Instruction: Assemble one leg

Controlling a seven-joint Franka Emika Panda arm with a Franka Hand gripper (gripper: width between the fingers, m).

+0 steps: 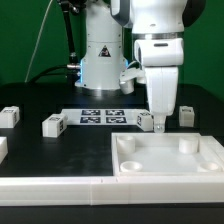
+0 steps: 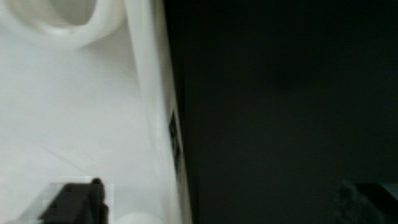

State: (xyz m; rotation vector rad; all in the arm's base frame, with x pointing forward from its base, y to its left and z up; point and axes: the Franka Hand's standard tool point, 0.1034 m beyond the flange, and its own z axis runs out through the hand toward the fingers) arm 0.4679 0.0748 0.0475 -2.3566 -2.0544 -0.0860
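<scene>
Now the nearest leg (image 1: 146, 121) sits on the black table (image 1: 40, 150), just behind the far edge of the tray-like piece (image 1: 165, 160). It is just beside the gripper (image 1: 158, 124), on the exterior view's left of the fingers, close enough that I cannot tell whether they touch. Its tagged face turns toward the exterior view's left. The block looks stubby from here, slightly taller than wide, so its long axis is probably upright, though that is a judgement.

The wrist view does not show the leg at all. Between the two widely parted fingertips (image 2: 71, 203) lie only the tray's edge and bare table, so the gripper (image 2: 217, 205) is spread open and empty. Four round sockets show on the tray in the exterior view.

Another like block (image 1: 185, 115) stands farther off on the exterior view's right, and the marker board (image 1: 100, 115) lies to the left.

To take the leg, the arm probably needs a small sideways shift toward the exterior view's left.
</scene>
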